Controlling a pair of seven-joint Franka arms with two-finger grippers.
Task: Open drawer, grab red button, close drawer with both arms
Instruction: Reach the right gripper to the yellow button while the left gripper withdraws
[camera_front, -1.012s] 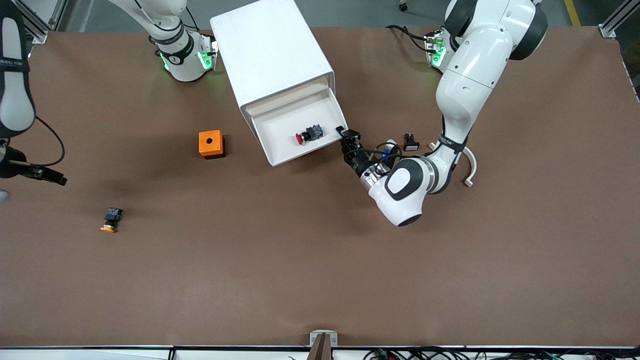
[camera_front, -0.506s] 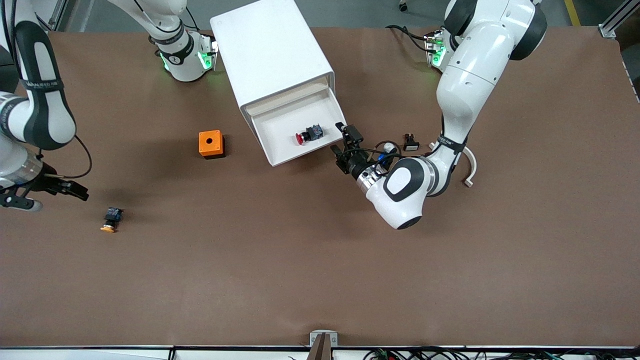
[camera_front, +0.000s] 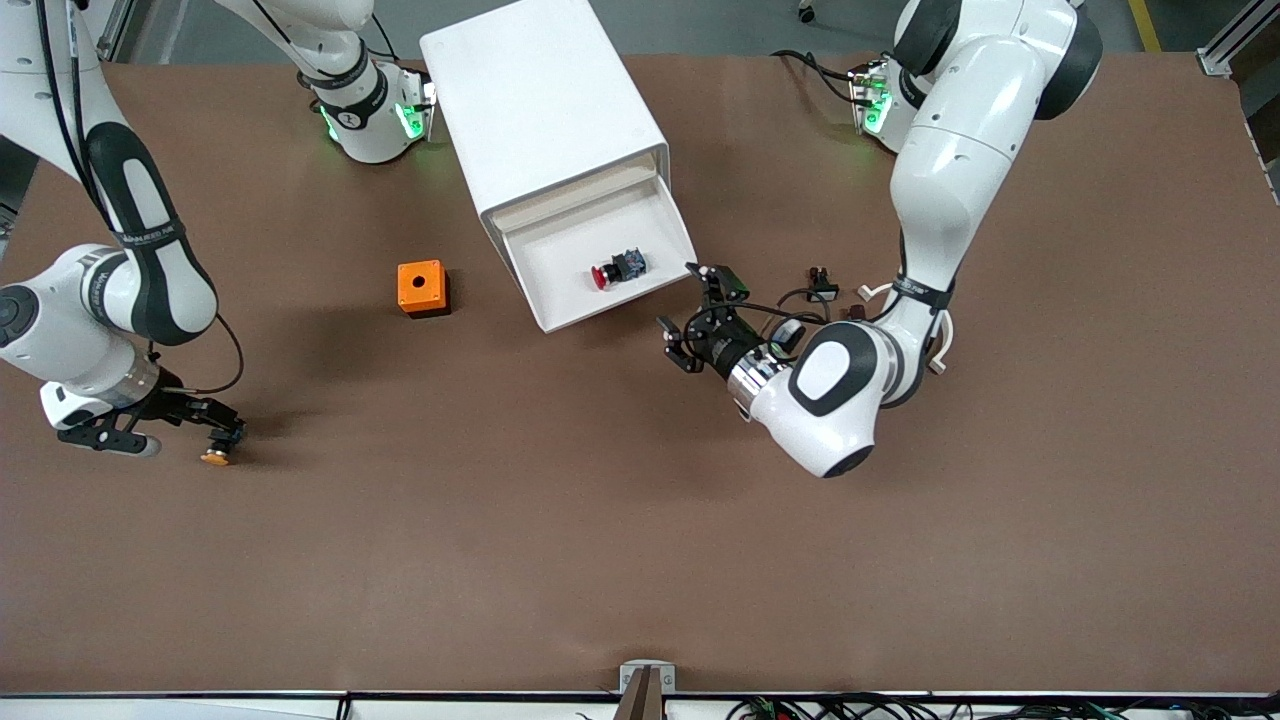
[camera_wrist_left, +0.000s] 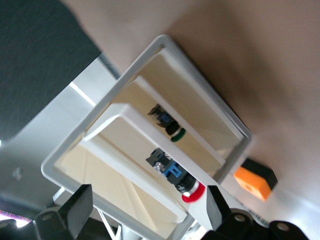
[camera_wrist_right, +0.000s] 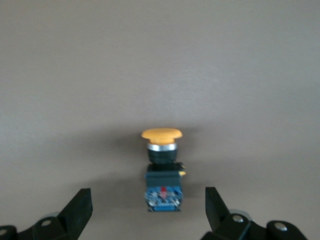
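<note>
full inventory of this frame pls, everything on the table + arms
cabinet: 1, white, between the arm bases
drawer: 1, white, pulled out
red-capped button: 1, red, black and blue, in the drawer
green-capped switch: 1, in the drawer below
orange-capped switch: 1, right arm's end
orange cube: 1, beside the cabinet
small black parts: 2, by the left arm
left gripper: jaws open, beside the drawer's corner
right gripper: jaws open, over the orange-capped switch
</note>
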